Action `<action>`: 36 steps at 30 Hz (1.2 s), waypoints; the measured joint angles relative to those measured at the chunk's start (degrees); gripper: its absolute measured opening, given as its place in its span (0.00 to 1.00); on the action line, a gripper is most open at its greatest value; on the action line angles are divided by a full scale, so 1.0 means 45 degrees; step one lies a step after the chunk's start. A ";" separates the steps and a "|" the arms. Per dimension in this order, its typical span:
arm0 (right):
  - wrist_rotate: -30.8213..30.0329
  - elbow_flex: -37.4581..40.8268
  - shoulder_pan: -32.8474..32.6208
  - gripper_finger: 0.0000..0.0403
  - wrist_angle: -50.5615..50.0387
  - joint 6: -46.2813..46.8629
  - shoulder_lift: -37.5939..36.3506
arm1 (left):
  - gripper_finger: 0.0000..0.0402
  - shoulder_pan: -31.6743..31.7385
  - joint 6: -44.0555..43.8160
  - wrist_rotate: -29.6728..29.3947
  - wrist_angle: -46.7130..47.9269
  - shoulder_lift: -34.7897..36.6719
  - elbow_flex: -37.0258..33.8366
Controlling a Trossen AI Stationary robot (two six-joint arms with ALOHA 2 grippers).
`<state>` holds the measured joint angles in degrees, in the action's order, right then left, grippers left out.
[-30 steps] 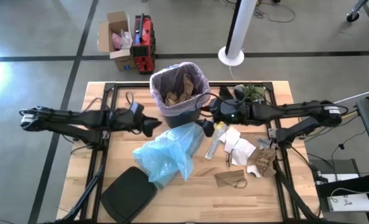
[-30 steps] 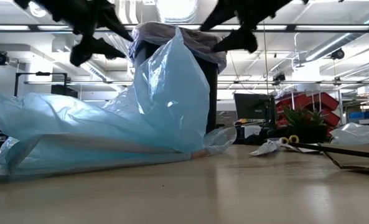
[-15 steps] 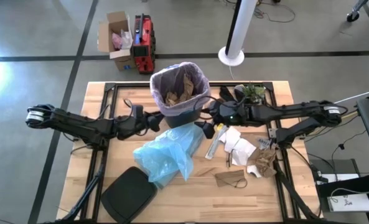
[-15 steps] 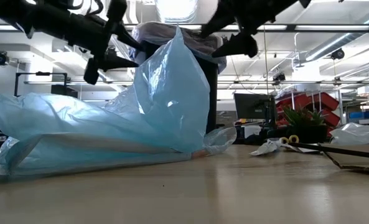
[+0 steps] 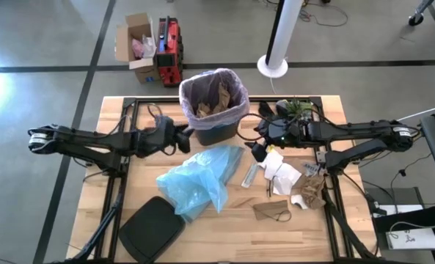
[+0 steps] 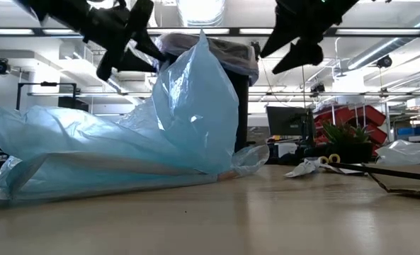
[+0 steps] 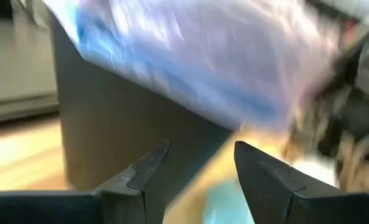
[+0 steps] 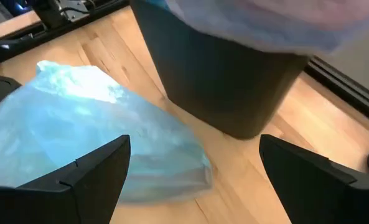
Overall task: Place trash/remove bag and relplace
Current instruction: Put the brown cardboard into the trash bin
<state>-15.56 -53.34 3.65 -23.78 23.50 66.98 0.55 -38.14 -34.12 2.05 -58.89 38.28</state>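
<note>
A: Light wooden table [image 5: 305, 227] with a dark frame on its top, set on a grey concrete floor crossed by dark lines. At the far middle, a dark bin [image 5: 216, 130] lined with the bag [image 5: 235, 94], pinkish-white, folded over the rim; brown crumpled paper [image 5: 210, 110] inside.

B: Same from table height: bin [image 6: 239, 113] behind a big light blue plastic bag [image 6: 125, 152] slumped across the wood [image 6: 266, 219]. Ceiling light strips and a workshop beyond, with a monitor [image 6: 289, 120] and red crates [image 6: 358, 117].

A: Left gripper [image 5: 182, 135] just beside the bin's left side, fingers apart, nothing between them. In its own wrist view, fingers [image 7: 148, 167] spread before the dark bin wall [image 7: 122, 137], blurred liner [image 7: 190, 56] above.

B: Right gripper [image 5: 260, 147] off the bin's right side, near but apart from it, spread wide and empty. From its wrist, fingers [image 8: 91, 171] far apart over the blue bag [image 8: 91, 137] and the bin's base [image 8: 228, 81].

A: Rest of the trash [image 5: 287, 176] lying on the table right of the blue bag [image 5: 199, 180]: white scraps, with brown pieces [image 5: 309, 192] nearer the front edge.

B: Black lid-like panel [image 5: 152, 229] at the front left corner. Small green plant [image 5: 296, 108] by the right arm.

A: Off the table: open cardboard box [image 5: 136, 45], red case [image 5: 170, 50], white pole on a round base [image 5: 274, 64].
</note>
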 joint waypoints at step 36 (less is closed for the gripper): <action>0.0097 0.1977 -0.4237 0.85 -0.4410 0.2382 -0.2688 | 0.45 -0.4535 -0.0806 -0.0642 0.0423 -0.9227 0.7727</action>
<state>-15.12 -44.45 -15.41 -43.63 34.22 54.89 -19.86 -41.77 -37.01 3.95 -100.42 73.05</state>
